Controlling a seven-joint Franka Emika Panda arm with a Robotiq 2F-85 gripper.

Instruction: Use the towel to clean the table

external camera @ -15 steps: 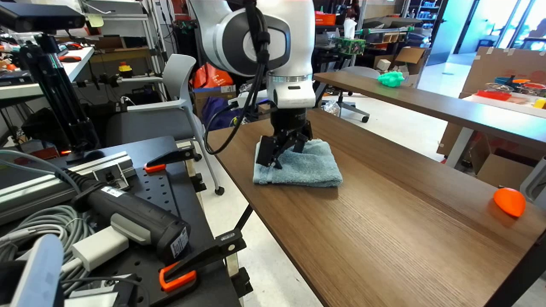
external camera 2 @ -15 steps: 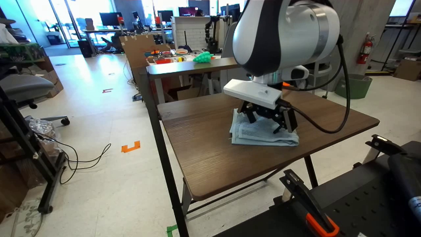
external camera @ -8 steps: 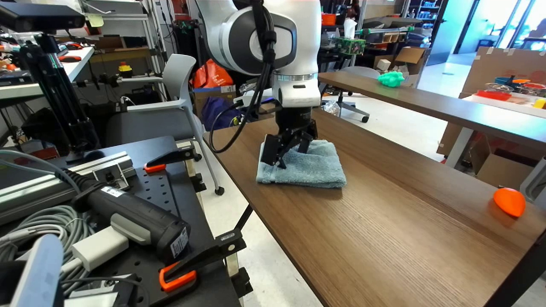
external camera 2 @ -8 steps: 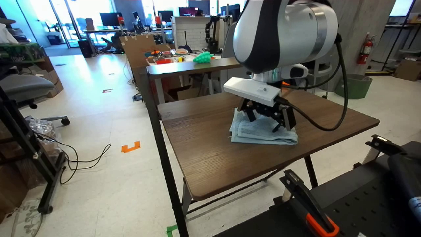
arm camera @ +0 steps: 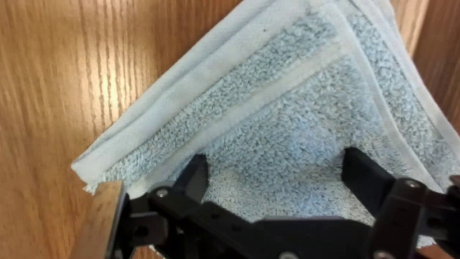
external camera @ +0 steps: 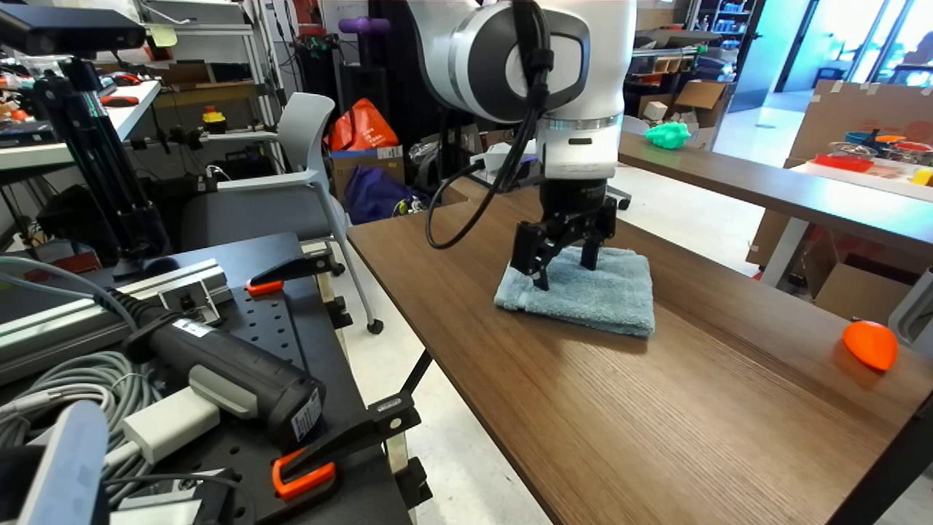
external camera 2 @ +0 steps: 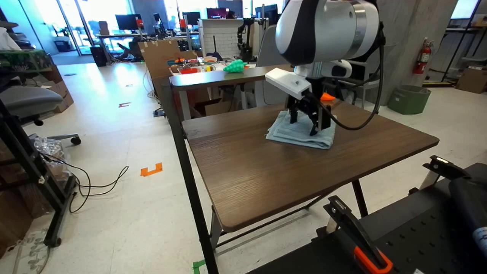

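The light blue-grey towel (external camera: 609, 302) lies folded and flat on the brown wood-grain table (external camera: 700, 408), seen in both exterior views. My gripper (external camera: 565, 274) points down onto it with jaws spread wide. In the wrist view the black fingers (arm camera: 363, 178) stand far apart over the terry face of the towel (arm camera: 284, 118), and no cloth is pinched between them. Both fingertips appear to rest on its upper layer. From an exterior view, the gripper (external camera 2: 303, 127) hides part of the far half of the towel (external camera 2: 296, 137).
An orange object (external camera: 871, 345) sits at one end of the table. Behind, a second tabletop (external camera: 773, 175) carries a green lumpy object (external camera: 667, 135). A black bench with orange-tipped clamps (external camera: 342, 445) stands alongside, across a gap. A cable (external camera 2: 361, 127) loops beside the wrist.
Gripper and towel have slid together along the table, rightward in an exterior view and farther back in an exterior view. The towel has turned slightly. The jaws stay spread.
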